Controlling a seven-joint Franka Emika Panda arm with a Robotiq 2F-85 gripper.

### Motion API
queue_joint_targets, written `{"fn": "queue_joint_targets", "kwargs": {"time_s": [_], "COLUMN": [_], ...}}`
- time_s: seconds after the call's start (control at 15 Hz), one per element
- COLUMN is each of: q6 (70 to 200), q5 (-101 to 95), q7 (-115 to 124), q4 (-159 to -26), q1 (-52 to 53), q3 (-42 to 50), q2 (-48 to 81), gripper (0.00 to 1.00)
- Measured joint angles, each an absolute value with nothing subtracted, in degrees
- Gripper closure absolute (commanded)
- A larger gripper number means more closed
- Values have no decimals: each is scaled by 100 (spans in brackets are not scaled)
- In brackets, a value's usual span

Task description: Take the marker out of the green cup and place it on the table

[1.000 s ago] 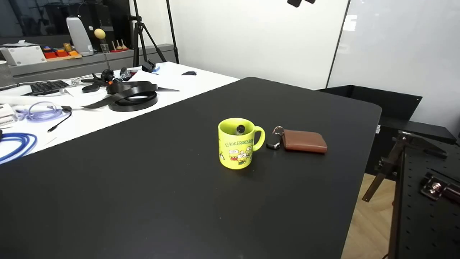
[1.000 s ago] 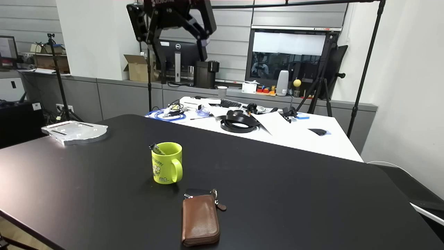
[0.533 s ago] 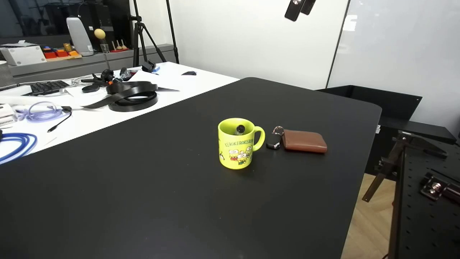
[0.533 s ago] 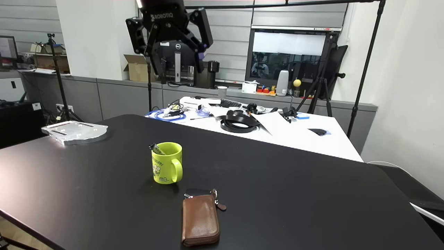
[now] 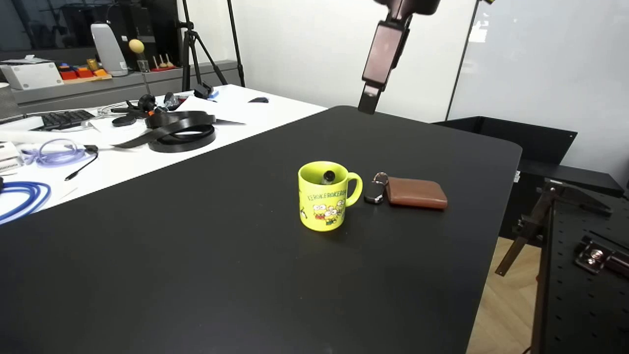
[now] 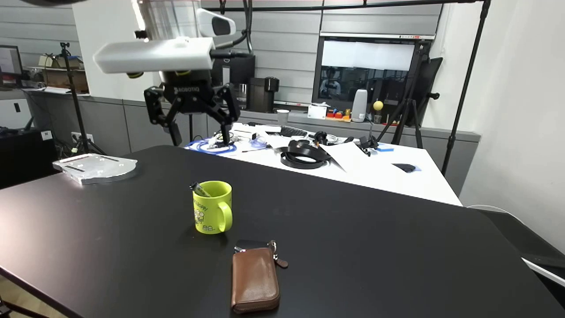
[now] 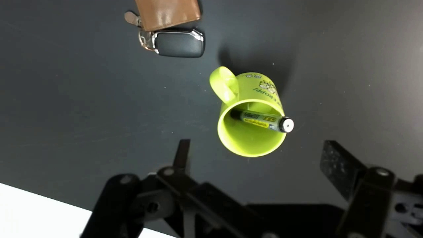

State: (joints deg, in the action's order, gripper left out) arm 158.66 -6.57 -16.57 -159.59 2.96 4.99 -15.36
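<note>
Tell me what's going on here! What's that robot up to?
A robot arm is meant to take the marker out of the green cup and put it on the black table. It holds nothing yet: its tool hangs open above the table, apart from the cup. The marker leans inside the cup with one end sticking out. A brown wallet and a black key fob lie nearby.

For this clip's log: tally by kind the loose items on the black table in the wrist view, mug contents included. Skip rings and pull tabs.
Yellow-green mug: 1
Marker, inside the mug: 1
Brown zip pouch: 1
Black key fob: 1
Total: 4
</note>
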Motion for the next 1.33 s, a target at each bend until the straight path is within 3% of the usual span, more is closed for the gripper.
{"fn": "queue_joint_targets", "kwargs": {"time_s": [0.27,1.33], "q6": [16469,16764], "q5": [-743,-2600], "q7": [-1654,-449], "q4": [-15849,-15384], "q1": [331,93], "q3": [236,60], "q2": [-773,325], "gripper": [0,0]}}
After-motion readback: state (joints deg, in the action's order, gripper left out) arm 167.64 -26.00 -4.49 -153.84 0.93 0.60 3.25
